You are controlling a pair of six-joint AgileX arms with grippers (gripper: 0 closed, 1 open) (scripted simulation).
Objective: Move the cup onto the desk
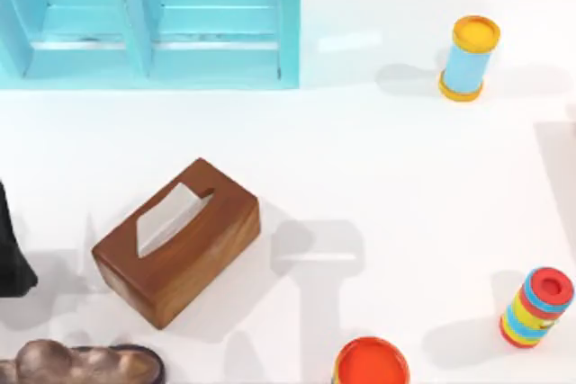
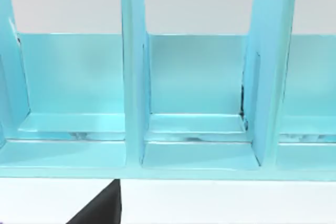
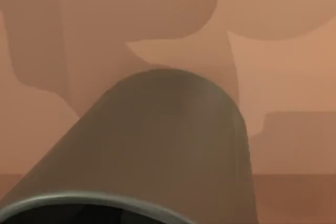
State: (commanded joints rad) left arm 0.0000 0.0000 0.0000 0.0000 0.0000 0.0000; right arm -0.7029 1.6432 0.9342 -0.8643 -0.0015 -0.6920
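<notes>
The cup [image 3: 168, 145], a dull grey cylinder, lies very close in the right wrist view with its rim towards the camera, and shadowed flat surface lies behind it. The desk [image 1: 405, 159] is the broad white tabletop in the top view, crossed by arm-shaped shadows near its middle and at its right edge. A dark part of my left arm [image 1: 11, 254] pokes in at the left edge. The left wrist view faces the light-blue shelf unit [image 2: 194, 129], whose compartments hold nothing, with a black part of that arm low in the picture.
The shelf unit [image 1: 153, 24] stands at the back left. A wooden tissue box [image 1: 175, 240] sits left of centre. A blue cylinder with yellow ends [image 1: 468, 58] stands back right, a striped cylinder [image 1: 537, 306] front right, an orange-topped container [image 1: 371, 363] at the front edge, and brown lumps on a dark plate [image 1: 72, 364] front left.
</notes>
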